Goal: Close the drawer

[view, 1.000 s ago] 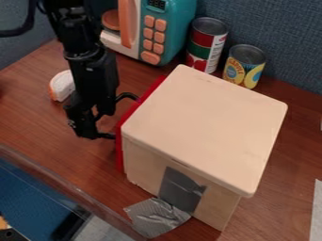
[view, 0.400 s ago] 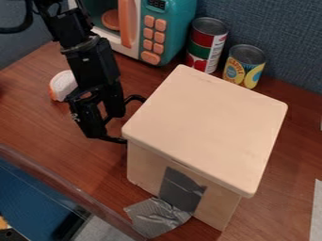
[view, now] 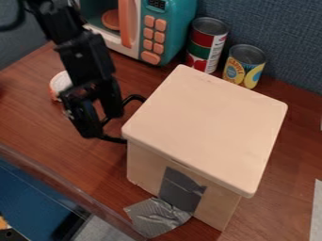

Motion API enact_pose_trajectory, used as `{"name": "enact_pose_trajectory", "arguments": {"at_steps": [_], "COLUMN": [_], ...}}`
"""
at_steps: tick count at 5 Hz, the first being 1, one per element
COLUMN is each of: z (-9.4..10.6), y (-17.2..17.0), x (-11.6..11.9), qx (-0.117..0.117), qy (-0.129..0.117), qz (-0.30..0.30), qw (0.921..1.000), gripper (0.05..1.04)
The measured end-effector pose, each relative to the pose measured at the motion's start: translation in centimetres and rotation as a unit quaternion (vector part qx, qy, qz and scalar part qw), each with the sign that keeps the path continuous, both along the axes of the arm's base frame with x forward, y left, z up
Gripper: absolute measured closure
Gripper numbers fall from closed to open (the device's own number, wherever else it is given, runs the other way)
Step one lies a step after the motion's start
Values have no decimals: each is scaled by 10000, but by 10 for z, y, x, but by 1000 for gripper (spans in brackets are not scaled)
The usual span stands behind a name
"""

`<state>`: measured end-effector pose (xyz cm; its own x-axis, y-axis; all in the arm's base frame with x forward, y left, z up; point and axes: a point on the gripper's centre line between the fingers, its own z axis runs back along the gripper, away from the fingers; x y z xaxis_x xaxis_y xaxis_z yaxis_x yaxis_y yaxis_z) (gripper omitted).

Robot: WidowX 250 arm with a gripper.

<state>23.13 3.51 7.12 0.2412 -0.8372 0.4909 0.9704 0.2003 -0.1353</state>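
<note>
Although its face is hidden, drawer: one, in the box [view: 207,124], facing the gripper [view: 134,120].
Gripper: one, open, tips at box.
White item [view: 60,84]: one, partly behind arm [view: 88,59].
Cans [view: 207,42]: two, one partly behind box.
Microwave [view: 179,30]: one, top cut off.

Wears black all along the arm [view: 85,56]. Shows blocky, jointed segments, small pale flecks. Carries black cable [view: 19,19]. Ends in black gripper [view: 133,119], thin curved fingers [view: 133,97].
</note>
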Motion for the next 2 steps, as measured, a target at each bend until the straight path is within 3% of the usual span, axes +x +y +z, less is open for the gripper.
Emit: {"name": "enact_pose_trajectory", "arguments": {"at_steps": [1, 2], "z": [35, 52], "y": [46, 82], "x": [-5, -14], "qx": [806, 1815], "qy": [-511, -542], "qz": [1215, 2295], "qw": [9880, 9547], "gripper": [84, 84]}}
